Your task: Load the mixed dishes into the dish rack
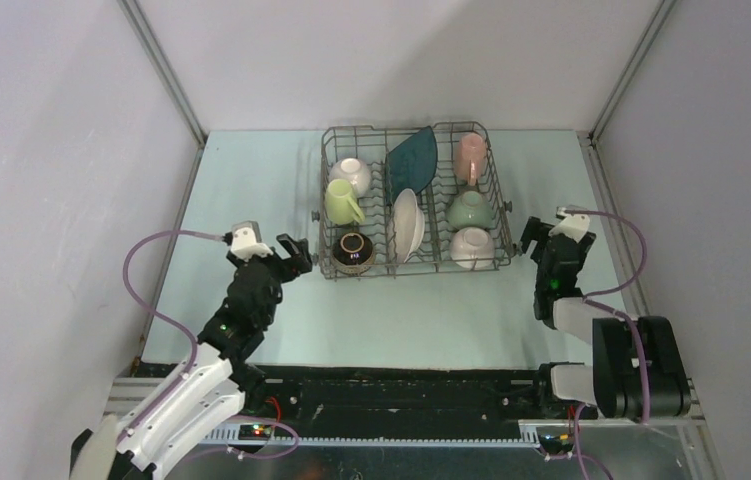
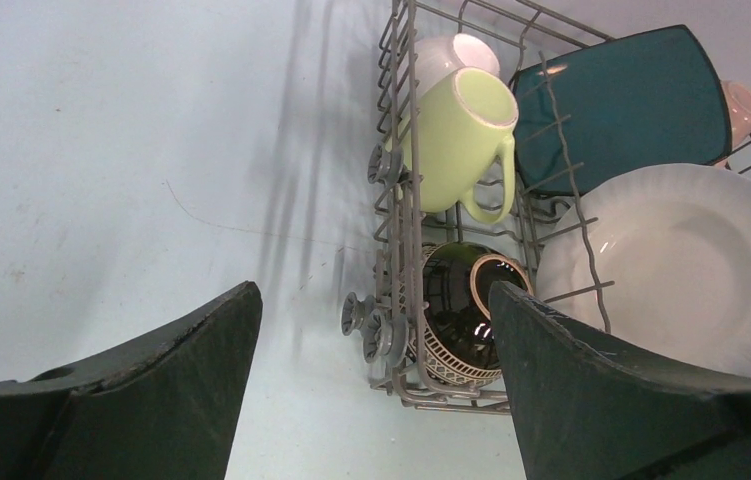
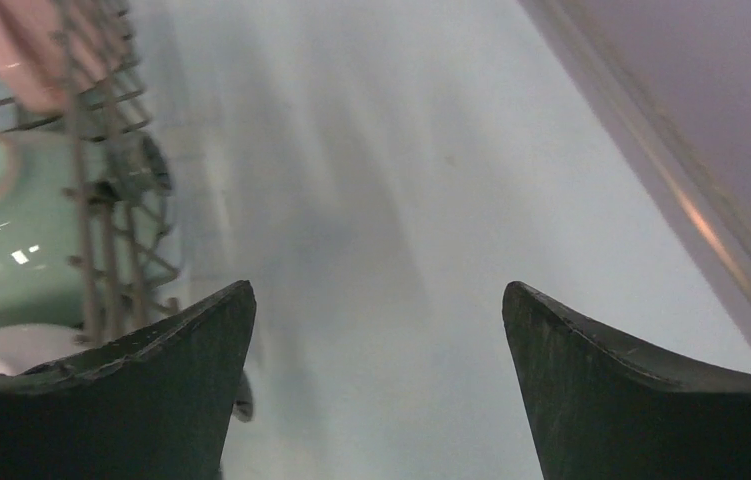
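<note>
The dish rack (image 1: 431, 268) stands at the middle of the pale table (image 1: 251, 200), towards the far side, and every dish sits inside it. From above, its left column holds a white bowl (image 1: 350, 172) at the far end, the yellow-green mug (image 1: 343, 202) in the middle and the brown bowl (image 1: 353, 250) nearest. The middle column has the dark teal square plate (image 1: 412, 158) on edge, with the white round plate (image 1: 408, 225) on edge nearer. The right column runs pink mug (image 1: 469, 155), pale green bowl (image 1: 469, 208), second white bowl (image 1: 471, 247). The left gripper (image 1: 296, 255) hangs just beside the rack's near left corner. The right gripper (image 1: 533, 240) is near the rack's right side.

The left wrist view shows its jaws spread wide with nothing between them, facing the rack wall, the brown bowl and the yellow-green mug on its side.

The right wrist view shows jaws equally wide apart and empty over bare table. The pale green bowl lies behind the wires at left, under a pink blur, probably the pink mug.
</note>
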`<act>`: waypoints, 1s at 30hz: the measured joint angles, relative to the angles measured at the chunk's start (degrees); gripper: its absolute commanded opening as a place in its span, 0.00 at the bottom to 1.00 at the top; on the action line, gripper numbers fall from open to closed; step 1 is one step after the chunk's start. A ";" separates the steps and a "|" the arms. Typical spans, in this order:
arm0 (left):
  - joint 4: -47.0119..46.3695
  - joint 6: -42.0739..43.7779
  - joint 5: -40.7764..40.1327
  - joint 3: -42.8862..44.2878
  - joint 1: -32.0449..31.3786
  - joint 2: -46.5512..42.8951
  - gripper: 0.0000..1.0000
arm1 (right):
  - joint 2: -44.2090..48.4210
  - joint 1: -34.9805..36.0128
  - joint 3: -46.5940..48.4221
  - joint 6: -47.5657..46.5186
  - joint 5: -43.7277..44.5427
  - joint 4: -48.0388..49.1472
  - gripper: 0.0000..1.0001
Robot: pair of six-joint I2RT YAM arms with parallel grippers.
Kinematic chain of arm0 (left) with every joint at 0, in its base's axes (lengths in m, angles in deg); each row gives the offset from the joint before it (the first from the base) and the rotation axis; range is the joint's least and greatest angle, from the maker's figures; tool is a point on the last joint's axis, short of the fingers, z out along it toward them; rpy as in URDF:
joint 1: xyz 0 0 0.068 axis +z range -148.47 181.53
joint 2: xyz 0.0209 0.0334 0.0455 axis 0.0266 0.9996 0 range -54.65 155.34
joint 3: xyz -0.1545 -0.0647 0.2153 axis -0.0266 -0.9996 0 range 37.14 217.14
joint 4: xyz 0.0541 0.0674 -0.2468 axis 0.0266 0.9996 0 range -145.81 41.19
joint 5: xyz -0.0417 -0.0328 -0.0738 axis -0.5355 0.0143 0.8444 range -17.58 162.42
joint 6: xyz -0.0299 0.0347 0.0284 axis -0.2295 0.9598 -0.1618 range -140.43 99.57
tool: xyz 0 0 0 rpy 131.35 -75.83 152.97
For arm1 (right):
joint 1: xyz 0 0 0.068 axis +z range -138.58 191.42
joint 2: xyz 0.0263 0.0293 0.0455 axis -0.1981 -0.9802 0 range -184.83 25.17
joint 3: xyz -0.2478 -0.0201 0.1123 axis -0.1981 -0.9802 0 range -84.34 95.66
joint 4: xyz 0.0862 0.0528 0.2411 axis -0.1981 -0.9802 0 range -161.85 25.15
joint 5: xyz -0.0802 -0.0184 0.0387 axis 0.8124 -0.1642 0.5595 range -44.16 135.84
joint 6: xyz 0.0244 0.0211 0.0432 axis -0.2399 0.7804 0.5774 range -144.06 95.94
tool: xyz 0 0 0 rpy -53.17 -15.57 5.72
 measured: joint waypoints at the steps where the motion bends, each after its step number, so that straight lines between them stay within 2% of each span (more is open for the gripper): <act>1: -0.13 0.04 0.00 -0.02 0.00 0.24 0.91 | -1.51 -0.76 0.02 -0.55 -2.84 2.49 0.94; 4: -1.14 0.52 -0.02 -0.35 0.00 0.81 0.92 | -3.96 -2.93 -0.02 -1.40 -10.69 6.67 0.93; 5: -1.64 0.63 -0.04 -0.68 0.00 0.81 0.93 | -4.20 -3.39 -0.17 -1.55 -12.11 7.48 0.97; 7: -3.02 1.46 -0.07 -1.92 0.00 0.76 0.93 | -4.72 -3.74 -1.11 -1.99 -13.84 9.99 0.99; 15: -6.84 5.84 -1.38 -5.42 0.00 -0.85 0.99 | -5.29 -1.97 -2.58 -3.19 -14.60 14.36 1.00; 23: -12.96 16.48 -5.62 -9.11 0.00 -2.71 1.00 | -5.35 -1.36 -2.69 -3.69 -14.73 15.19 0.99; 27: -17.49 21.79 -8.31 -9.77 0.52 -0.68 1.00 | -5.35 -1.42 -2.69 -3.82 -14.97 15.19 1.00; 30: -23.93 25.11 -8.94 -10.43 3.78 3.85 1.00 | -5.40 -1.42 -2.69 -3.82 -14.99 15.23 0.99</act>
